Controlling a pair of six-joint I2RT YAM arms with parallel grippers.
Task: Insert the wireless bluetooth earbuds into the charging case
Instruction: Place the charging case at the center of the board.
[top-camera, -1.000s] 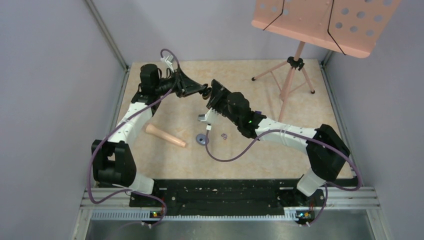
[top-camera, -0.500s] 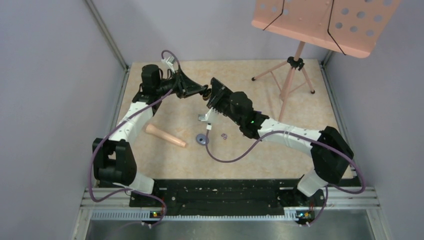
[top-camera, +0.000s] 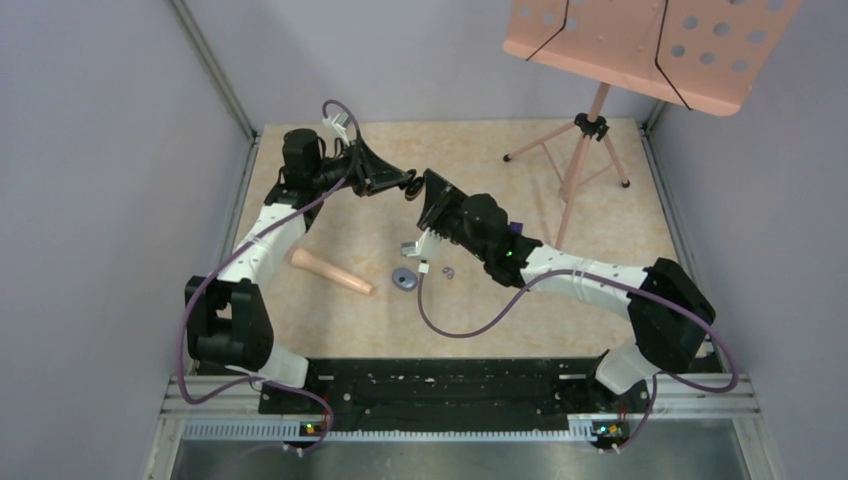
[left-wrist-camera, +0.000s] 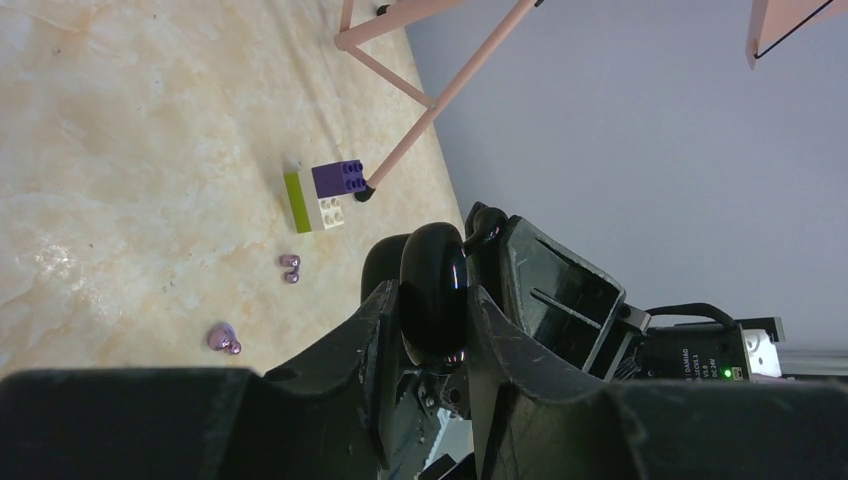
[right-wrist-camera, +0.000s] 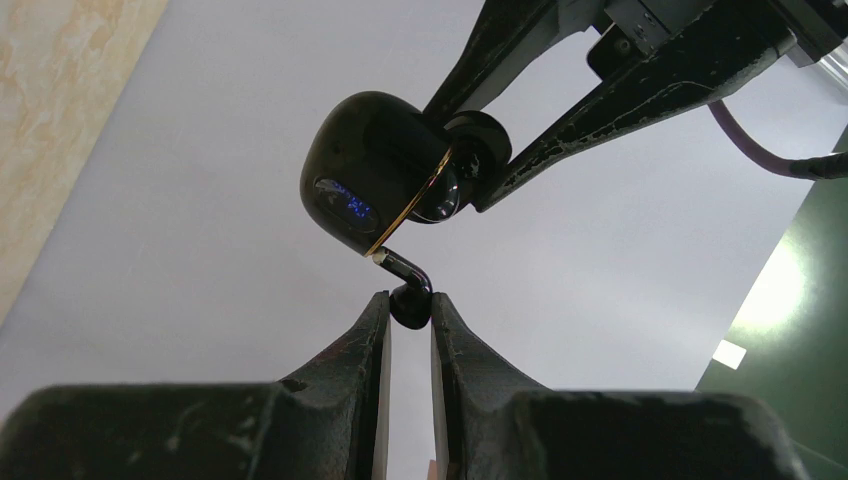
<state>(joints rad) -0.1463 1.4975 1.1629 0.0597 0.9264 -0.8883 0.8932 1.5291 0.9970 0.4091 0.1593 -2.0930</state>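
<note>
1. Black arm bases sit on the rail at the near table (top-camera: 600, 230) edge; from above, both gripper tips are in view where they meet over the far middle.
2. Right gripper (right-wrist-camera: 408, 300) is narrowed onto a black earbud (right-wrist-camera: 412, 290), its stem just below the charging case (right-wrist-camera: 375, 170); contact cannot be told.
3. Left gripper (left-wrist-camera: 433, 297) is clamped on that case, held in the air; the case's inside is hidden.
4. Two pale purple earbuds (left-wrist-camera: 290, 267) lie loose on the table, near a purple-and-yellow block (left-wrist-camera: 322, 195); a grey disc (top-camera: 404, 279) and a wooden cone (top-camera: 332, 272) lie left of them.
5. Beige marbled tabletop; bare room shows on the right half.
6. Pink music stand (top-camera: 585, 150) stands far right, its desk cut off at the top; grey walls close three sides.
</note>
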